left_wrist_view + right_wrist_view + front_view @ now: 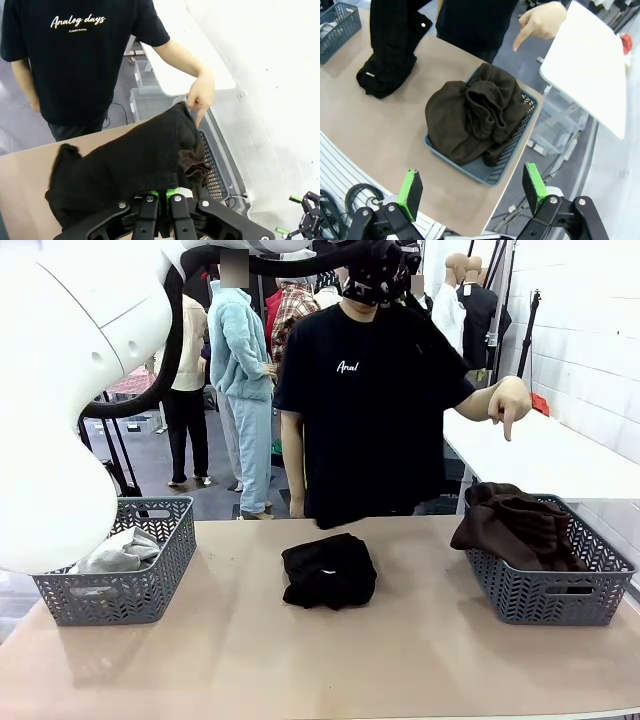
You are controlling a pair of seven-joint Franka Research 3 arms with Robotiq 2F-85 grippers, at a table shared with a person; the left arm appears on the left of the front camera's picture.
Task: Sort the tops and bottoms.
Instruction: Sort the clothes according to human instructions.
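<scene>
**Inspector:** State of the left gripper [161, 196]?

**Assistant:** The jaws are clamped tight on the black garment [125, 160], pinched between the green pads. In the right wrist view the cloth hangs clear of a black heap [384, 75] in the middle of the table [300, 660]. Those are two pieces.

**Inspector:** And the right gripper [472, 192]?

**Assistant:** Its jaws are spread wide and hold nothing. It is poised high to the side of the right basket [560, 592].

**Inspector:** Contents of the baskets?

**Assistant:** The right basket carries the brown trousers [512, 525], heaped above the rim and spilling over one corner. The left basket [110, 602] holds the light grey garment [120, 552].

**Inspector:** The person?

**Assistant:** The person stands at the far side of the table. The person's hand [510, 405] points down toward the right basket.

**Inspector:** Step in hand?

**Assistant:** In my judgement it is the carry of a bottom — gripped and raised, not yet placed. The top appears already sorted.

**Inspector:** What does the next move call for?

**Assistant:** The garment already hangs clear of the table and should be carried across the middle to the right basket. The right gripper hangs to the side of that same basket, so the two arms will need room. The release should come above the trousers — that pile is already high, and cloth dropped near the rim could slide off.
</scene>
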